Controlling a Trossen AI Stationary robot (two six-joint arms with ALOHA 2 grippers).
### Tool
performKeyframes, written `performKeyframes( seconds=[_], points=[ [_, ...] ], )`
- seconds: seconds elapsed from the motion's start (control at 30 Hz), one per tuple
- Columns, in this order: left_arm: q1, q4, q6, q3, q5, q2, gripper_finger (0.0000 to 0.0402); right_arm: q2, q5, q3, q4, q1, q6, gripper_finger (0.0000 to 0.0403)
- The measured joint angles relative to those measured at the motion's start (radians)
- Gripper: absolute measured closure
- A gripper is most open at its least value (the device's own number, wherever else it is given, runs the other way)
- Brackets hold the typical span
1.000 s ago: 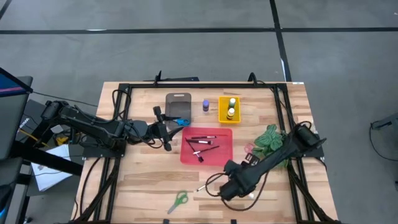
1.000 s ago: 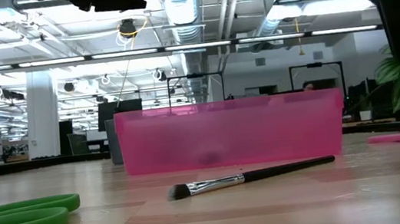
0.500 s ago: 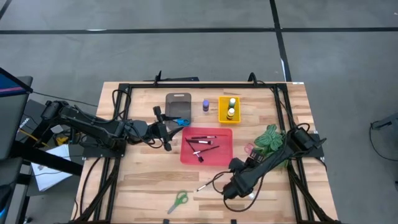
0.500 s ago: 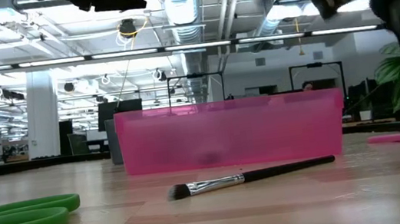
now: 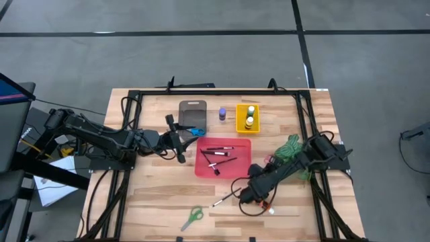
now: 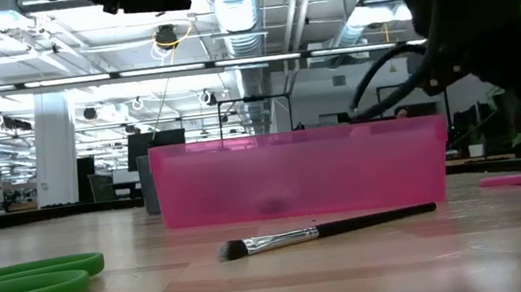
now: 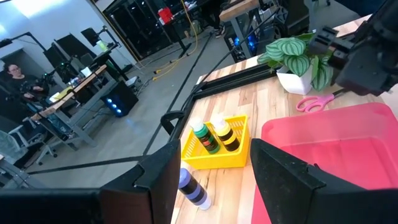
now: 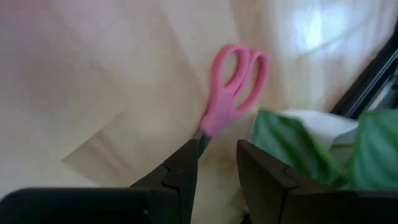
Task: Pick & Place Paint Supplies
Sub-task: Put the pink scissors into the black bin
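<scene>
With its jaws apart, the right claw [image 8: 214, 163] faced the pink scissors [image 8: 231, 87] lying on the counter [image 5: 154, 195] beside the plant [image 8: 323, 146] — it should straddle the blades squarely, clear of leaves.

Bare counter [image 5: 154, 195] lies open along the near-left, only green scissors [image 5: 193, 216] there. The red tray [image 5: 242, 168] fills the middle, the right arm [image 5: 282, 171] crosses beside it, and the plant [image 5: 290, 146] crowds the right edge.
</scene>
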State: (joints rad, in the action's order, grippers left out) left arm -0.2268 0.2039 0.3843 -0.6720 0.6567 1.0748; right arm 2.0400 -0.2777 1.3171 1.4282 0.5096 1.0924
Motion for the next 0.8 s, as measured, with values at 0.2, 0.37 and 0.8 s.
performKeyframes(
  seconds=[0.2,0.37,0.8],
  points=[
    [0.0,-0.001,0.0,0.0,0.0,0.0,0.0215,0.0,-0.013,-0.058,-0.001,-0.013,-0.025,0.0296],
    [0.0,-0.002,-0.001,0.0,-0.039,0.0,0.0215,-0.027,0.035,-0.11,-0.028,0.005,0.058,0.0296],
    [0.0,0.006,-0.006,0.0,-0.078,0.0,0.0215,-0.236,0.082,-0.325,-0.241,0.054,0.264,0.0296]
  ],
)
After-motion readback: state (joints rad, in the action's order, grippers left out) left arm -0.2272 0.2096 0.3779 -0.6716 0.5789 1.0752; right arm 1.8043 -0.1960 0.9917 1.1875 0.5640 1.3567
